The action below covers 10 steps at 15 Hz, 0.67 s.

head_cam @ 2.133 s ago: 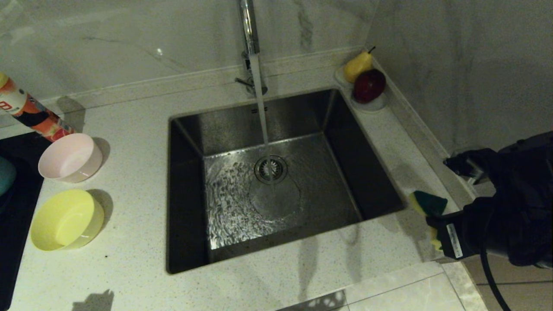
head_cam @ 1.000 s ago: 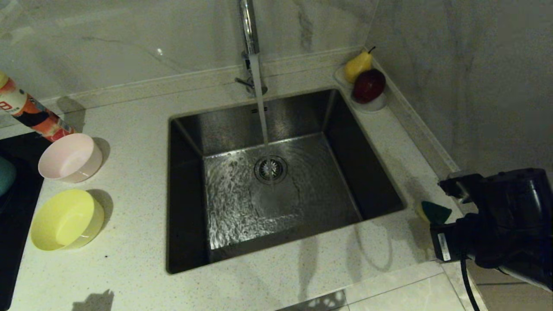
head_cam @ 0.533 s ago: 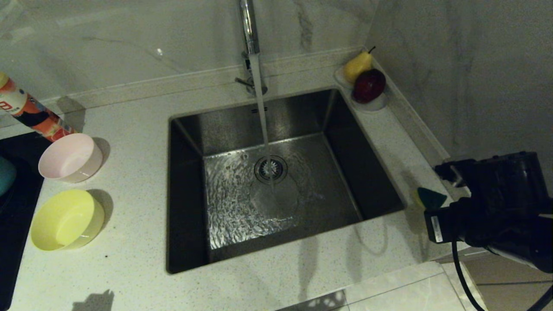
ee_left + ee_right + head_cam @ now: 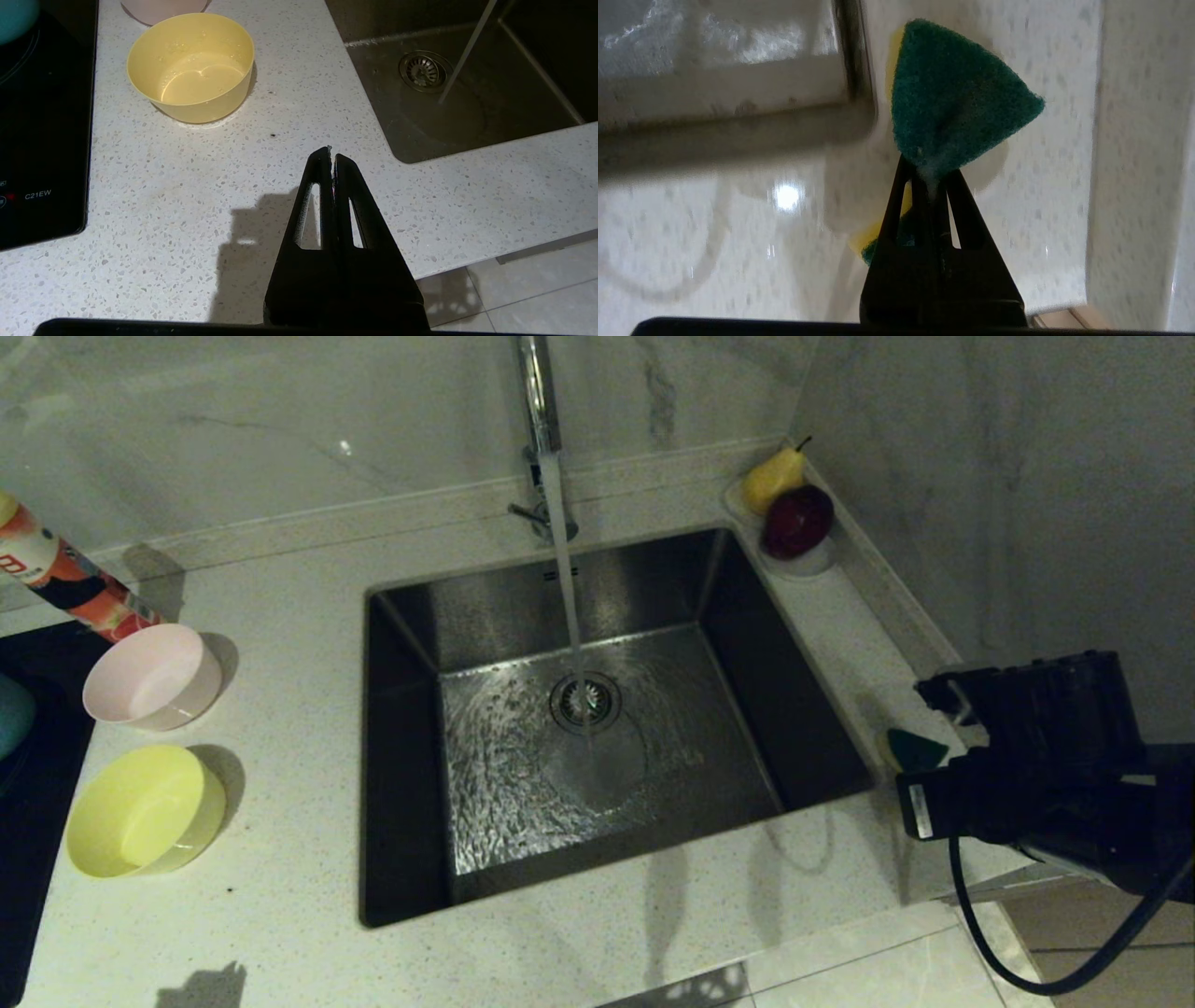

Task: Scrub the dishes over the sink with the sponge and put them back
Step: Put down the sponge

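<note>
My right gripper [image 4: 930, 175] is shut on the sponge [image 4: 957, 102], which is folded with its green face out and yellow foam behind. In the head view the sponge [image 4: 913, 749] pokes out from under my right arm [image 4: 1036, 756], just above the counter right of the sink [image 4: 789, 695]. Water from the tap [image 4: 537, 392] runs into the basin. The pink bowl [image 4: 149, 677] and the yellow bowl [image 4: 140, 812] stand on the counter to the left. A blue-green bowl [image 4: 11, 714] shows only partly at the left edge. My left gripper [image 4: 331, 154] is shut and empty above the front counter, near the yellow bowl [image 4: 191, 65].
A white dish with a pear and a red apple [image 4: 794, 513] sits in the back right corner. An orange bottle [image 4: 56, 579] leans at the far left behind the black hob [image 4: 37, 784]. The wall stands close on the right.
My right arm has carried the sponge a little back and left along the counter, closer to the sink's right rim. The left gripper and the bowls have not moved.
</note>
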{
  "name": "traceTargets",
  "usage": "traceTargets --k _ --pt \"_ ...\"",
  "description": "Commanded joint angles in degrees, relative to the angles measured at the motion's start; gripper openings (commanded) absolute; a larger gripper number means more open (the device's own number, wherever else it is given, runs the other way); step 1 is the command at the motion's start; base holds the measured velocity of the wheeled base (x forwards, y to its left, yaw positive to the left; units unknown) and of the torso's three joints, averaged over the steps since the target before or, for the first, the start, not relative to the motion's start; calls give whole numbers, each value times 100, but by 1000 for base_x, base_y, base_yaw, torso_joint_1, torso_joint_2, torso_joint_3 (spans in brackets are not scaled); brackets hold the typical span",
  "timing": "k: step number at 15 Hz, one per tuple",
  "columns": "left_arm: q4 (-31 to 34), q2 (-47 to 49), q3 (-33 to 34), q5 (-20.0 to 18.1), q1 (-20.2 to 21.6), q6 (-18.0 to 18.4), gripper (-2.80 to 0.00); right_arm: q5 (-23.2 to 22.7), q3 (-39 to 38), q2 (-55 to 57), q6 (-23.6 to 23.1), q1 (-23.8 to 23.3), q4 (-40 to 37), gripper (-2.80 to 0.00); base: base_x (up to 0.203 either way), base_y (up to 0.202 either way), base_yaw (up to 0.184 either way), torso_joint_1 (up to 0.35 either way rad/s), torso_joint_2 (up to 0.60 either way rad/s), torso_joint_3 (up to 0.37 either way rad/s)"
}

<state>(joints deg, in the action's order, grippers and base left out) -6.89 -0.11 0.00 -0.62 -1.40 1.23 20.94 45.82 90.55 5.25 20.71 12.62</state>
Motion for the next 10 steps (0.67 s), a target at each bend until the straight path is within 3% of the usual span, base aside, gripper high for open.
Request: traceTargets --k 1,10 --pt "-6 -7 229 1 0 0 -280 6 68 165 11 -41 38 -280 0 0 0 0 0 0" --pt "-6 -7 229 1 0 0 -280 68 109 110 -13 -47 44 -280 0 0 0 0 0 0"
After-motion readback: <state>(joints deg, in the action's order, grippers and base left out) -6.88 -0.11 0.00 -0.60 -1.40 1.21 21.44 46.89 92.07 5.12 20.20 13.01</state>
